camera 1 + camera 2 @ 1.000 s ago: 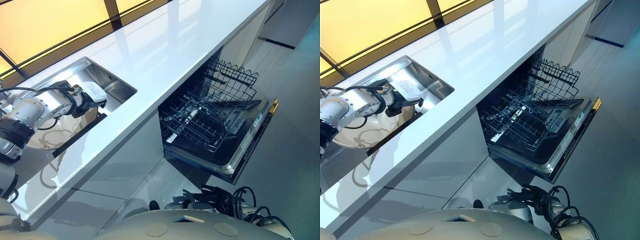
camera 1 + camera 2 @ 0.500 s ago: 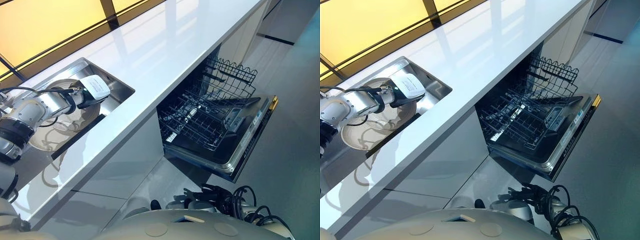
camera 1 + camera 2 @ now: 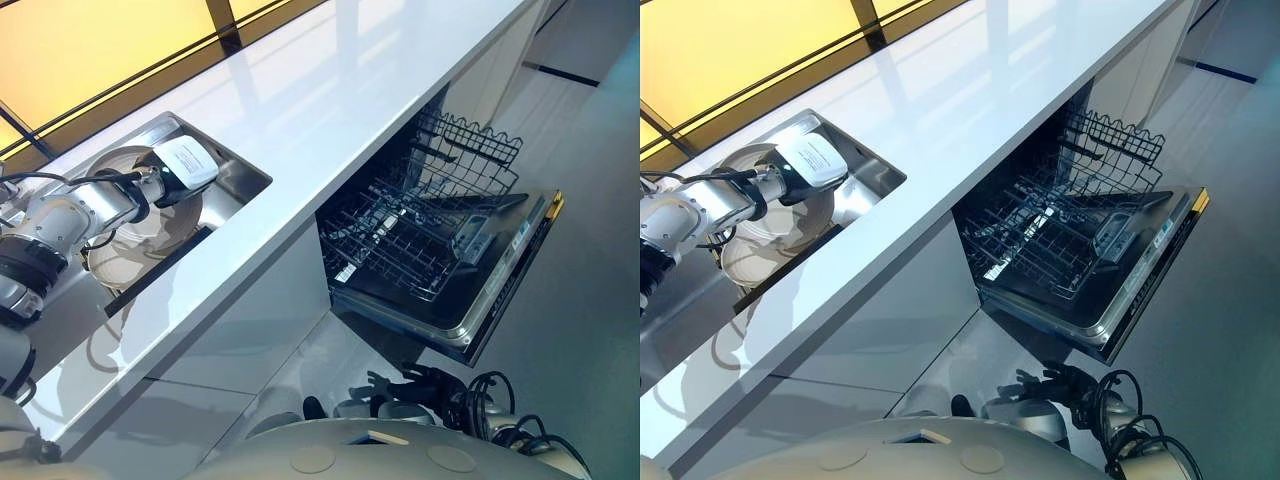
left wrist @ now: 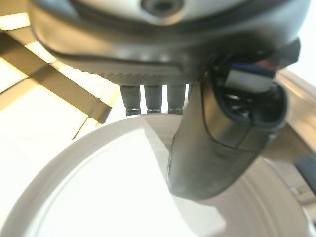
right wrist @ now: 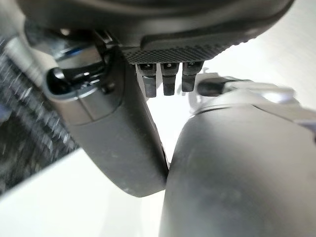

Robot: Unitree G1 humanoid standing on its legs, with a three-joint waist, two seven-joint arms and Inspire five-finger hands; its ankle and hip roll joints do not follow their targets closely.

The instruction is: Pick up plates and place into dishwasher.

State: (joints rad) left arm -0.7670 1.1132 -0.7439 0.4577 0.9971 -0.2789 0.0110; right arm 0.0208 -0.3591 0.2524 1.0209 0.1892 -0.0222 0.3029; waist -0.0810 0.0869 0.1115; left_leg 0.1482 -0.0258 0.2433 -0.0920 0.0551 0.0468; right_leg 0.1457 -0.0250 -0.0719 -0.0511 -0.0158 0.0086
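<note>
A white plate [image 3: 135,235] stands tilted up on its edge inside the steel sink [image 3: 243,172]. My left hand [image 3: 180,165] is shut on its upper rim. In the left wrist view the thumb [image 4: 217,143] presses on the plate's face [image 4: 98,197] while the fingers reach behind the rim. The dishwasher [image 3: 490,290] is open under the counter to the right, its door down and its empty lower rack [image 3: 400,240] pulled out. My right hand [image 3: 405,385] hangs low beside me, fingers relaxed and holding nothing.
A long white countertop [image 3: 330,90] runs between the sink and the dishwasher opening. White cabinet fronts [image 3: 250,320] lie below it. The upright back of the rack [image 3: 470,150] stands at the dishwasher's far side. Grey floor [image 3: 590,200] lies to the right of the door.
My left hand has risen and turned, tipping the plate from lying flat in the sink to standing tilted on its edge. The right hand has stayed low.
</note>
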